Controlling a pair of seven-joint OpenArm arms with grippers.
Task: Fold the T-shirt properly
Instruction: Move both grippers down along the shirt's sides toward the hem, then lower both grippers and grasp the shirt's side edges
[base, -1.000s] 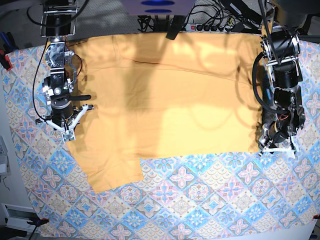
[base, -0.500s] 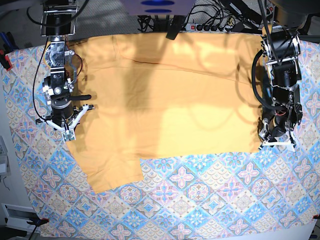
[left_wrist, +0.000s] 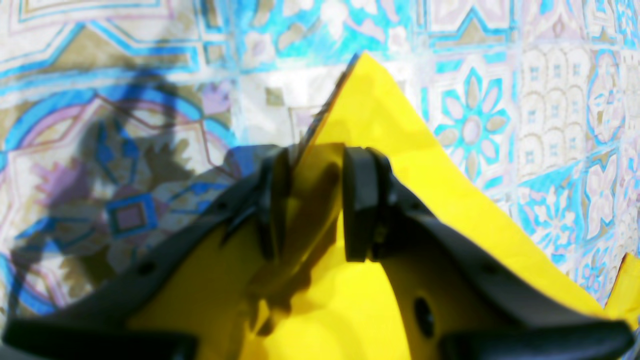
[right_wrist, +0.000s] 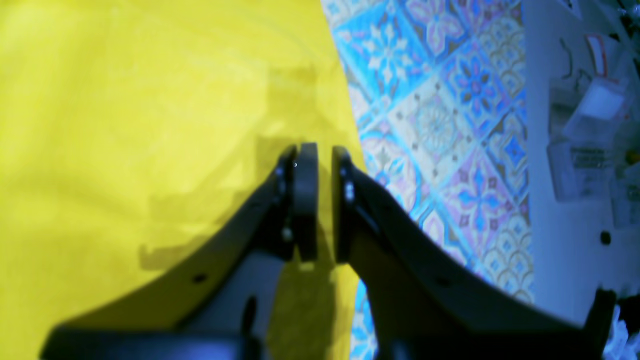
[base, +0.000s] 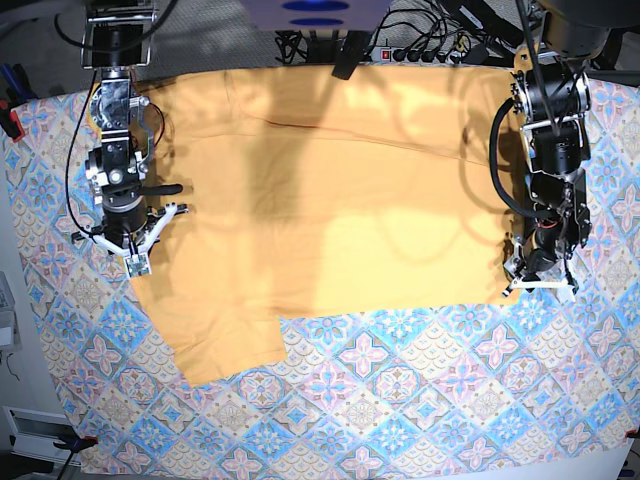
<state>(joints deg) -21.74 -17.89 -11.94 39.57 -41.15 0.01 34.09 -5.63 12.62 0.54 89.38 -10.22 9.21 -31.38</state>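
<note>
left gripper (left_wrist: 312, 200) part open around the t-shirt's edge near a corner, not yet clamped, fabric peaking up between the two black pads in the left wrist view. from the base view, only visible as a dark gripper (base: 540, 275) low at the shirt's edge on that view's right, the gap between its pads hidden. right gripper (right_wrist: 320, 200) nearly closed, a thin gap between the pads, poised over the shirt's edge where yellow meets tablecloth (right_wrist: 440, 125); cannot tell whether any cloth is caught. seen from the base view at the shirt's opposite edge (base: 135, 258). shirt spread flat across the tablecloth (base: 400, 400) between both grippers, one sleeve jutting toward the near side. blurred shelf clutter visible past the table edge in the right wrist view only.
</note>
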